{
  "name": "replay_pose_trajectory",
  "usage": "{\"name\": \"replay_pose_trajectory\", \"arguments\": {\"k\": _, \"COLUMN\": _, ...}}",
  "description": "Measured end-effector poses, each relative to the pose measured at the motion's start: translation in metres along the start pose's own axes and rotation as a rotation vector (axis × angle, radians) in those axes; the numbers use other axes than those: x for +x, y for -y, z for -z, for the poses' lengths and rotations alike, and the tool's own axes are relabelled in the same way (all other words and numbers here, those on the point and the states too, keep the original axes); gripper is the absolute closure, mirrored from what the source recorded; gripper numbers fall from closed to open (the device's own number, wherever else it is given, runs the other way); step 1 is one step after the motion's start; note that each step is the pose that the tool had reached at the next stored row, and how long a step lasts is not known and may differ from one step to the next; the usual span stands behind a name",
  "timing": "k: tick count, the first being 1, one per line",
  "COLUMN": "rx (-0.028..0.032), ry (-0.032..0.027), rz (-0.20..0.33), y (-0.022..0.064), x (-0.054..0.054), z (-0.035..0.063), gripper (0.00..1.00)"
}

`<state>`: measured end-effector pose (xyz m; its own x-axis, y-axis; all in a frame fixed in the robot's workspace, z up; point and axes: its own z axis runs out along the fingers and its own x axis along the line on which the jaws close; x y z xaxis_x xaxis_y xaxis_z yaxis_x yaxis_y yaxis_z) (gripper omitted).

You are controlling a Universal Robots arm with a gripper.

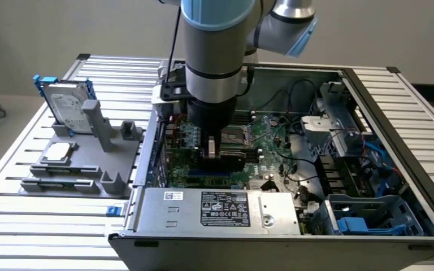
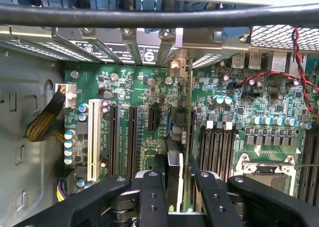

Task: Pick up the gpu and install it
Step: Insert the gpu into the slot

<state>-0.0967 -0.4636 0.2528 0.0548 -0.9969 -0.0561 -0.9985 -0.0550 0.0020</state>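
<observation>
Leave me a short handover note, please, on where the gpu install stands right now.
Gripper: shut on the gpu, held edge-on inside the open computer case.
Gpu: over the motherboard's expansion slots, bracket end toward the case's rear wall.
Done: gpu picked up and brought into the case.
Left: seating cannot be confirmed; card not yet released.

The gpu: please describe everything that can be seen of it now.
The gpu is a thin flat card seen on its edge, with a silver metal bracket at its far end. It stands upright over the green motherboard, in line with the long slots, inside the open computer case. The gripper is shut on it, one finger on each face. Whether it sits fully in a slot cannot be told.
</observation>
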Motion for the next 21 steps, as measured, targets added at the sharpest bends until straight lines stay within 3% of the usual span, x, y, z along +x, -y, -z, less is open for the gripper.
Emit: {"name": "replay_pose_trajectory", "arguments": {"k": 21, "rx": -0.0017, "ry": -0.0001, "rz": 0.028, "y": -0.0013, "x": 0.0034, "z": -0.0003, "gripper": 0.73}}
